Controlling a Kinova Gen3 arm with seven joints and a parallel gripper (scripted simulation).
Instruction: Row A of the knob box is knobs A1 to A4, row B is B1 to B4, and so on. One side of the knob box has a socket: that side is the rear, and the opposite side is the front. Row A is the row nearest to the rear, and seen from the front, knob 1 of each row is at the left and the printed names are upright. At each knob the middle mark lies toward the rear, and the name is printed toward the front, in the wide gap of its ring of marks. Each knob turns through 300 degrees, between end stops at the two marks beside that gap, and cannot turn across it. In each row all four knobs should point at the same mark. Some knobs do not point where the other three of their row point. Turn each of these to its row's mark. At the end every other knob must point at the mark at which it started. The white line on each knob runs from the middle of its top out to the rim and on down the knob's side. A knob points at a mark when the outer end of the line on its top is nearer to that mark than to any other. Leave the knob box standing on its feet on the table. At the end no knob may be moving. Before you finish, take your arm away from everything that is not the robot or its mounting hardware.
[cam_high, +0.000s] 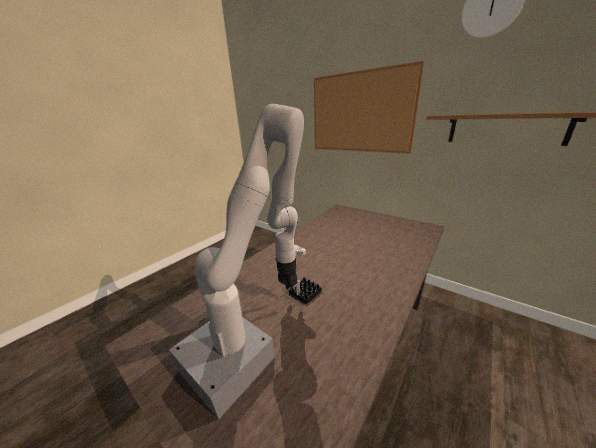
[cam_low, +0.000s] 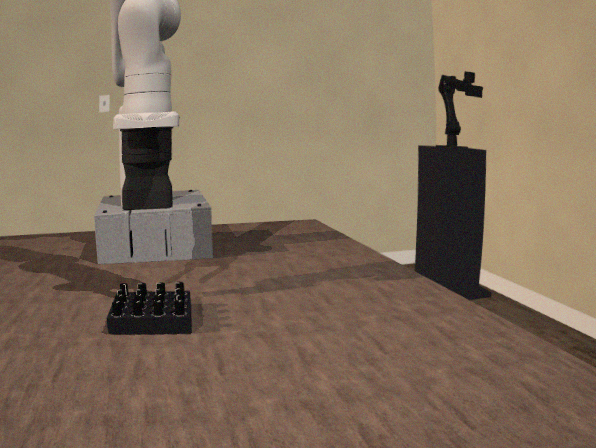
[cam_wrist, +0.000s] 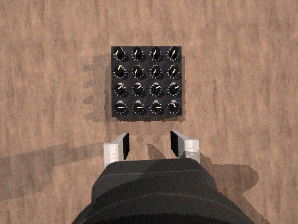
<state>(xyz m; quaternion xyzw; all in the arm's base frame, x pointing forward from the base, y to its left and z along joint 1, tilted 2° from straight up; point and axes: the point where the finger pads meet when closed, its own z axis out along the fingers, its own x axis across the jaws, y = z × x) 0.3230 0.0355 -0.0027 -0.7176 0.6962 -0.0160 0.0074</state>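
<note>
Knob box: stands on the table (cam_high: 370, 260) (cam_low: 350, 370) (cam_wrist: 240, 65), label target knob box (cam_high: 305, 298) (cam_low: 150, 324) (cam_wrist: 146, 63); in the wrist view it lies at 12 o'clock from the pincer, beyond the fingertips.
Pincer: gripper (cam_high: 295, 291) (cam_low: 149, 256) (cam_wrist: 150, 140) has fingers well apart, nothing between them, box not touched in wrist view.
Knobs: four by four, all upright on the box top.
Wrist-view bottom row: three lines lie level along 3-9 o'clock; the right-end knob (cam_wrist: 173, 107) is the odd one, its line tilted toward roughly 11.
Wrist-view row above that: lines slant up toward 1-2 o'clock; exact marks too small to read.
Wrist-view upper two rows: lines run steeply; marks and any odd knob can't be called with confidence.
Printed names: too small to read.
Arm: white arm (cam_high: 247, 195) (cam_low: 145, 55) arches up, then drops to the gripper; wrist section roughly vertical.
Mount: grey base block (cam_high: 220, 400) (cam_low: 202, 235), at 7-8 o'clock from the box in the top view.
Second arm: small black arm (cam_low: 451, 112) on a dark pedestal (cam_low: 450, 215), 2 o'clock from the box in exterior view.
Wall: brown board (cam_high: 367, 110) with a shelf (cam_high: 510, 117) at 3-4 o'clock from it.
</note>
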